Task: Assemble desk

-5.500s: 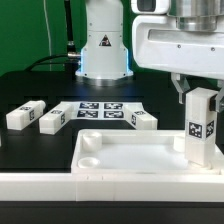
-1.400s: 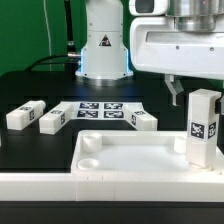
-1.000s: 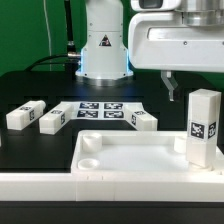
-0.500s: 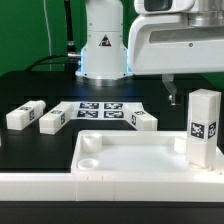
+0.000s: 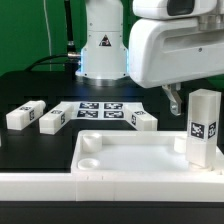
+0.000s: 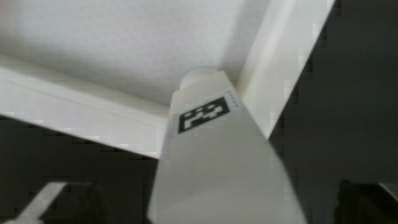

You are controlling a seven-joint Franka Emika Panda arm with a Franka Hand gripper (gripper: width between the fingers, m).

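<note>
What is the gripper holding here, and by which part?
Nothing. The gripper's open fingers are on either side of the top of the upright leg, which stands on its own in a corner of the panel.

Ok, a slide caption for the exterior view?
One leg stands upright in the desk panel's corner, gripper fingers open around its top; three loose legs lie behind.

Blk tbl (image 5: pixel 30 82) — desk panel (image 5: pixel 130 160), 3 legs (image 5: pixel 23 115)

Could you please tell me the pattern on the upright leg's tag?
The tag is a black-and-white square pattern; the exterior view shows it best.
</note>
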